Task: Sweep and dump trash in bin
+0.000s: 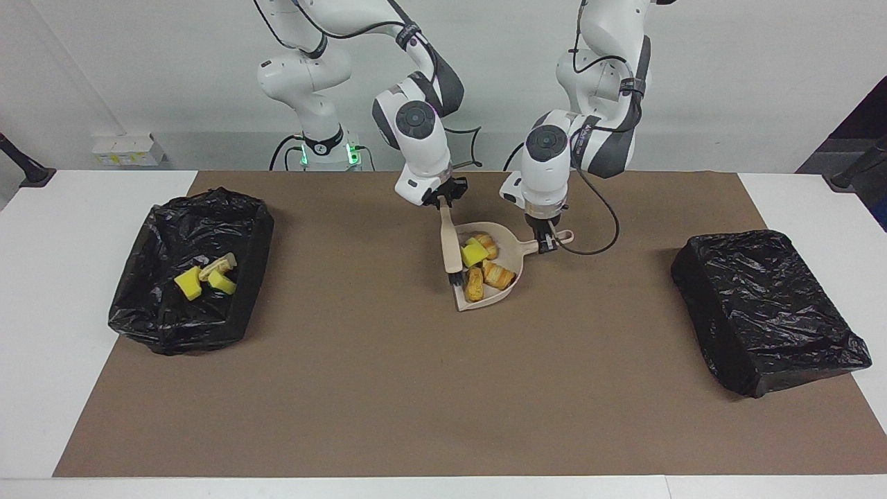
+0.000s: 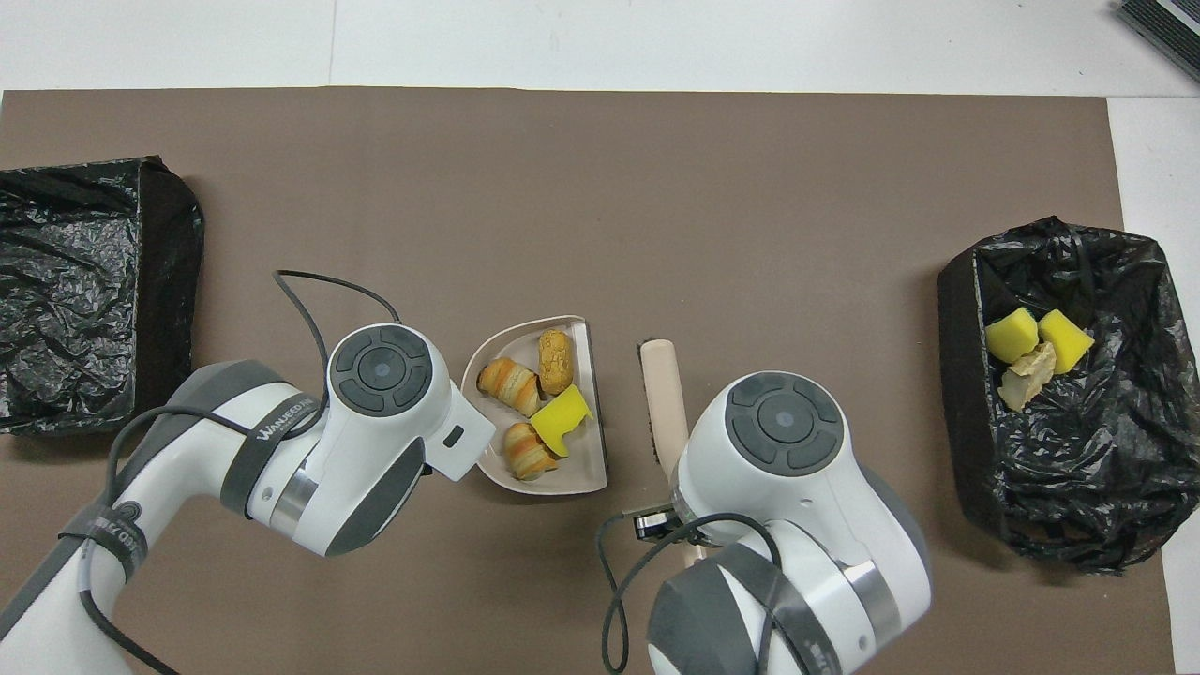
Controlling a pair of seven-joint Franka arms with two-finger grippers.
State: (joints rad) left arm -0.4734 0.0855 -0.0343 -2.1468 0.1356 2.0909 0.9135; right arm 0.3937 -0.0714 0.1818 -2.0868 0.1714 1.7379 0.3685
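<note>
Trash (image 1: 485, 263) in dustpan (image 1: 509, 260) betw left hand (image 1: 547, 244) clamping its handle & right hand (image 1: 444, 201) clamping brush (image 1: 450, 246)

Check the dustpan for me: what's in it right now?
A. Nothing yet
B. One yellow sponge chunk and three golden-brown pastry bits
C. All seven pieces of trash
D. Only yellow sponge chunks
B. The dustpan holds one yellow sponge chunk and three pastry bits; three more pieces already lie in the bin at the right arm's end of the table.
</note>
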